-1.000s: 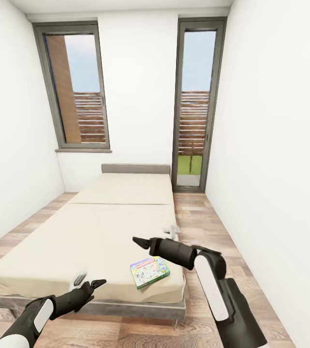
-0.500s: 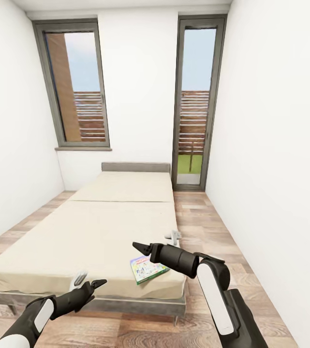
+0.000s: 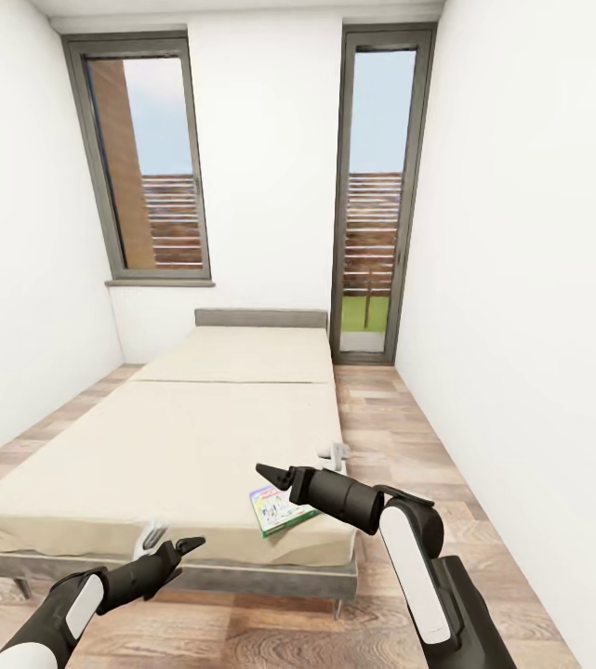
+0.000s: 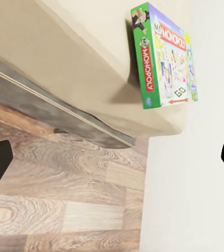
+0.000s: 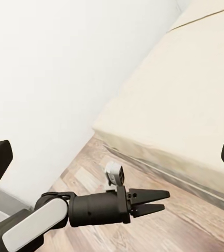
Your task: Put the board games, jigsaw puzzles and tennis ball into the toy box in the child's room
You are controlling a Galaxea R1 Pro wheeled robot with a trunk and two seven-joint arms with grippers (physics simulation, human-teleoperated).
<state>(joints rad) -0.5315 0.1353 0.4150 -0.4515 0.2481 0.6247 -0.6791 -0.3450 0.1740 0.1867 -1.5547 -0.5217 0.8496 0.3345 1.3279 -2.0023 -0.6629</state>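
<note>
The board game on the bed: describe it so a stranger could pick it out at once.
Find the wide beige bed under the two tall windows, then its near corner on the robot's right. There lies the board game, a flat green-edged box with Monopoly lettering, partly behind the right pincer. It is the one colourful thing on the plain mattress.
</note>
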